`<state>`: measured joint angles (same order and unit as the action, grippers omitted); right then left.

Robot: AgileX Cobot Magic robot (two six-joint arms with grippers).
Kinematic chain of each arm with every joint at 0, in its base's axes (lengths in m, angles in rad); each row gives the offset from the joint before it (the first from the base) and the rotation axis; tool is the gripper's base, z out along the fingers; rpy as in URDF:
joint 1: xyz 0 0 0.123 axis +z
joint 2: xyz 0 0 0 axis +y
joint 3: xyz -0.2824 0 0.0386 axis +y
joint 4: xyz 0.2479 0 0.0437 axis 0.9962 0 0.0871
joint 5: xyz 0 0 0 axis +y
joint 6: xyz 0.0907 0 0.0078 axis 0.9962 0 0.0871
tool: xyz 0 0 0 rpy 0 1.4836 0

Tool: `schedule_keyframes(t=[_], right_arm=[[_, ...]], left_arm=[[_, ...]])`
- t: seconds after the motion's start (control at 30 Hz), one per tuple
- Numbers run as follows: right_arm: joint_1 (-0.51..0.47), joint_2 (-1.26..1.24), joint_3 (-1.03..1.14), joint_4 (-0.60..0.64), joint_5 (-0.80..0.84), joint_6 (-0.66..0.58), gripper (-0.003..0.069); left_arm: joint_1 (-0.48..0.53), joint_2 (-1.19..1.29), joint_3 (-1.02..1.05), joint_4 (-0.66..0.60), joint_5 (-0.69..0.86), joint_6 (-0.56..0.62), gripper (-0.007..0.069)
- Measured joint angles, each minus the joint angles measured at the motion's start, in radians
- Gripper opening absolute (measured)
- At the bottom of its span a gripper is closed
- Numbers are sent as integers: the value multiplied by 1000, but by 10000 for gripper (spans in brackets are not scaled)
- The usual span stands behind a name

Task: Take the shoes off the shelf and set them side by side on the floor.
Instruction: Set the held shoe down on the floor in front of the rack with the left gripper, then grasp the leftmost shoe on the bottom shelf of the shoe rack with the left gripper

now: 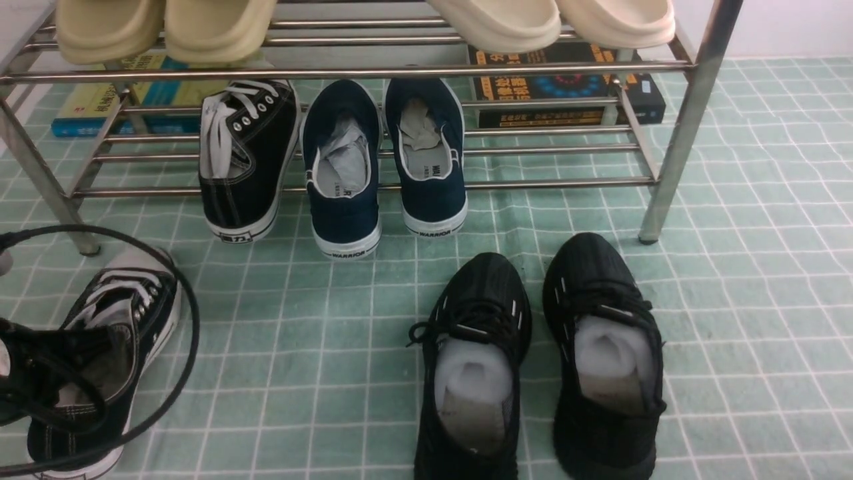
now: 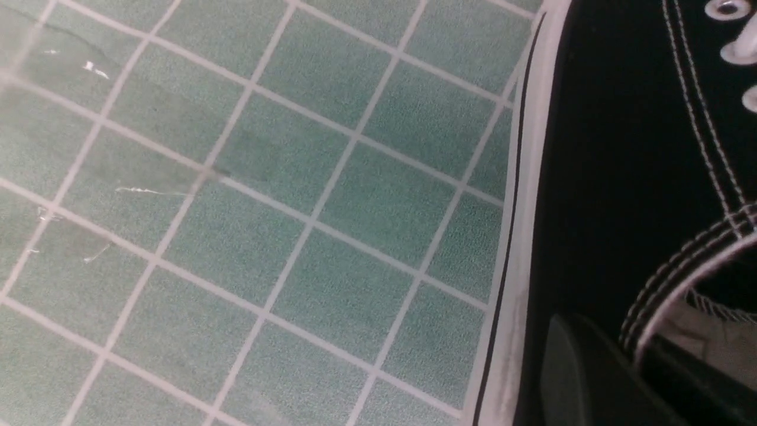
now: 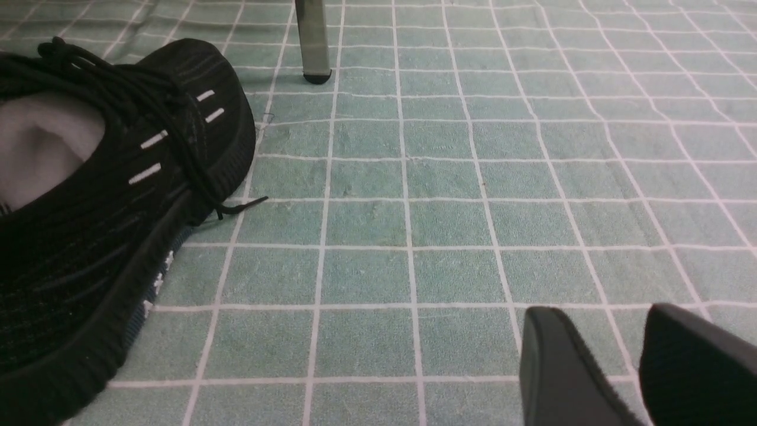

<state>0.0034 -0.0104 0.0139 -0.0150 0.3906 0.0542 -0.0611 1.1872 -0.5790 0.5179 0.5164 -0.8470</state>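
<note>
One black canvas sneaker [image 1: 243, 160] with white laces stands on the lower tier of the steel shelf [image 1: 346, 68], heel hanging over the front tube. Its mate [image 1: 110, 347] lies tilted at the far left on or just above the green grid floor [image 1: 300, 347]. My left gripper [image 1: 80, 373] is shut on this sneaker [image 2: 615, 177]: one finger [image 2: 568, 367] sits outside the side wall and the other is inside the collar. My right gripper [image 3: 615, 337] hovers low over bare floor [image 3: 414, 225], open, with nothing between its fingers; the front view does not show it.
Navy WARRIOR slip-ons [image 1: 343, 173] stand beside the shelved sneaker. Two all-black knit trainers [image 1: 476, 360] [image 1: 603, 347] sit on the floor in front. Beige slippers [image 1: 166, 27] fill the top tier, with books [image 1: 566, 87] behind. A shelf leg [image 1: 680, 133] is at the right and a black cable [image 1: 190, 313] loops at the left.
</note>
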Motion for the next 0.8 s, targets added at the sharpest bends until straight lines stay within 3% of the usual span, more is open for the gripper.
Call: schedule_keyframes(t=[0.23,0.57,0.67,0.8], right_arm=[[0,0,0,0,0,0,237],[0,0,0,0,0,0,237],[0,0,0,0,0,0,237],[0,0,0,0,0,0,237]], left_arm=[[0,32,0,24,-25,-10,58],[0,32,-80,15,61,-13,296],[0,31,-216,-38,114,-13,344],[0,47,-365,-154,125,34,347]])
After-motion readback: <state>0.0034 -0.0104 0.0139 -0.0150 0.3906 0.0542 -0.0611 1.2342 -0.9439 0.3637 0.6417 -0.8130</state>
